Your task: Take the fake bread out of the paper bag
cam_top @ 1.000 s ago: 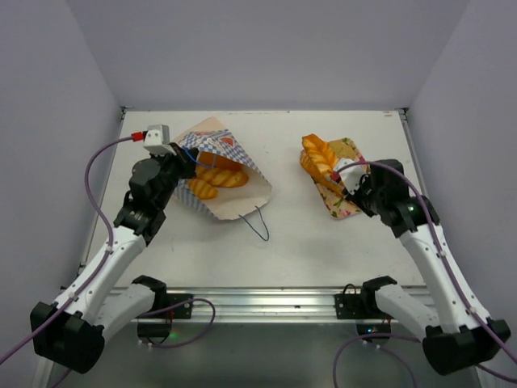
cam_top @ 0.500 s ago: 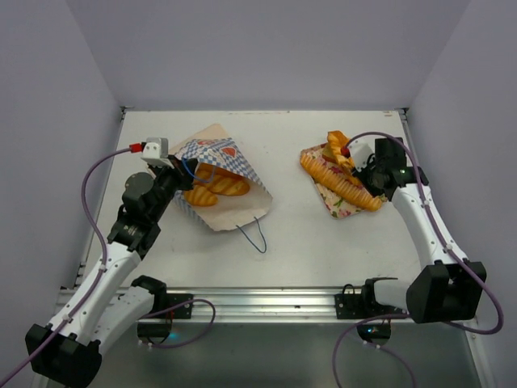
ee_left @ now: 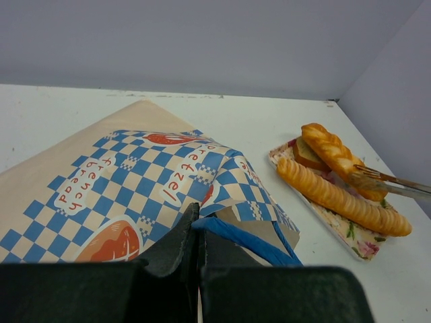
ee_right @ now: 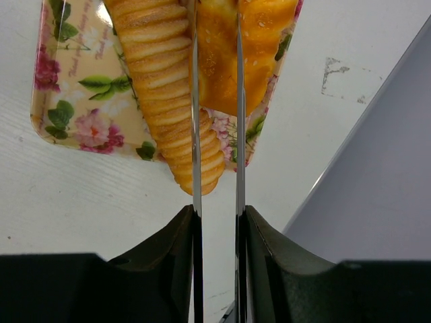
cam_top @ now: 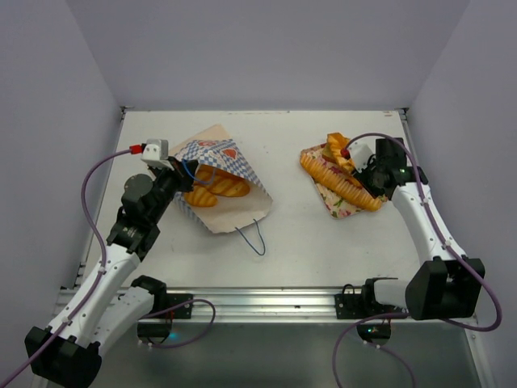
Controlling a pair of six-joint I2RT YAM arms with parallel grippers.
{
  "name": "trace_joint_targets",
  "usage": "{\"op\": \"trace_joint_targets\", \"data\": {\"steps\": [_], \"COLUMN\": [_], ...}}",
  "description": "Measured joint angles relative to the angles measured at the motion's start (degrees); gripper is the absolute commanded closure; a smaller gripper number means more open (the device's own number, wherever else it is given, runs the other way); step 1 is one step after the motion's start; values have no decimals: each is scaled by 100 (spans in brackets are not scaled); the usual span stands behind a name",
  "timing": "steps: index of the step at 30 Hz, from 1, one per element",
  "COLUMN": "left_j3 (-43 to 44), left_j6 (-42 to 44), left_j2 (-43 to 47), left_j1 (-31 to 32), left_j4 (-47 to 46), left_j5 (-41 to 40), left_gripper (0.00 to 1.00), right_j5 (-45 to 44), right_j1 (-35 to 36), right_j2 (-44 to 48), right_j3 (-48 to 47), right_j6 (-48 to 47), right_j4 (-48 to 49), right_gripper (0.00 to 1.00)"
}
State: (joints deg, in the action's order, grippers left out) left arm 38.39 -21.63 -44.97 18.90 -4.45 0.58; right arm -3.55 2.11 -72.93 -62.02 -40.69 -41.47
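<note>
- Left tool (cam_top: 179, 172) is pressed together on the paper bag (cam_top: 234, 202), pinching it by a blue cord handle (ee_left: 242, 239) at the mouth, on the bag's 9 o'clock side in the top view.
- I see the bag lying on its side on the table (cam_top: 307, 242), toward 10 o'clock from the table's middle, with its checkered face up. Its second handle loop (cam_top: 254, 234) trails toward 5 o'clock.
- Two golden pieces of fake bread (cam_top: 214, 184) show inside the open mouth, just beside the left tool's tip.
- Right tool (ee_left: 357, 173) reaches toward 9 o'clock over the pink floral tray (cam_top: 343, 210), which sits at about 2 o'clock on the table.
- Its thin blades stand parallel with a narrow gap, tips at a braided loaf (ee_left: 333, 151). I cannot tell whether they nip it.
- On the tray, a long ridged loaf (ee_left: 337, 198) lies lengthwise, touching the braided loaf. A tan piece (ee_left: 306, 153) peeks out at the far end between them.
</note>
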Motion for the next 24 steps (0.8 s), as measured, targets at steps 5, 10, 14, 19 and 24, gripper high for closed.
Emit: {"op": "trace_joint_targets", "data": {"steps": [5, 10, 14, 19, 24], "left_j3": [-7, -7, -7, -7, -7], "left_j6": [0, 2, 20, 22, 24], "left_j2": [7, 9, 9, 11, 9], "left_j1": [0, 0, 0, 0, 0], "left_j4": [7, 13, 35, 39, 46], "left_j5": [24, 31, 37, 55, 61], "left_gripper": [100, 100, 100, 100, 100], "right_j5": [13, 33, 76, 184, 256], "right_j1": [-4, -31, -31, -37, -48], "right_j2": [2, 24, 35, 142, 264], "right_j3": [87, 109, 109, 107, 74], "right_j6": [-7, 9, 26, 87, 127], "right_j4": [15, 37, 37, 35, 24], "right_gripper": [58, 55, 54, 53, 52]}}
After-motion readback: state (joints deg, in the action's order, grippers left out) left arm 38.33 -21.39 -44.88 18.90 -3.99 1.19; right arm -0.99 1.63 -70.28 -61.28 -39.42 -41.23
